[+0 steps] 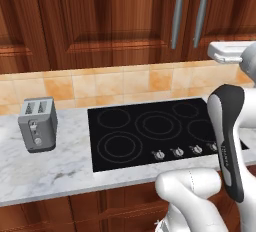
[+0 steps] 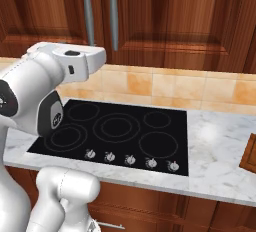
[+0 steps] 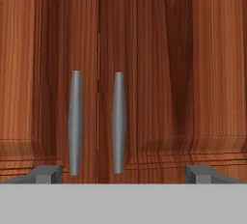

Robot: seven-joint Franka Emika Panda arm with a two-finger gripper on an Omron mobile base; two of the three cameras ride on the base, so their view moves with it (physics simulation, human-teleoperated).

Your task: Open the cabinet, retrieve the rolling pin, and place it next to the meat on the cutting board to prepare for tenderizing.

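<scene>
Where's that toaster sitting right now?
The toaster stands on the marble counter at the left of the left base view, left of the black stovetop and below the tiled wall.

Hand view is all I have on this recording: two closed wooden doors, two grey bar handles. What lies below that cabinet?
Observer: A black glass stovetop is set into a marble counter directly under the cabinet.
Operator: Anything else standing on that counter?
Observer: A grey toaster stands left of the stovetop in the left base view.
Operator: Can you see the cutting board?
Observer: Just a brown corner of what may be the cutting board at the right edge of the right base view, past the stovetop. I cannot tell what lies on it.
Operator: Is the gripper touching a handle?
Observer: No. The gripper is open, and the hand is short of the doors, over the stovetop's back edge.
</scene>
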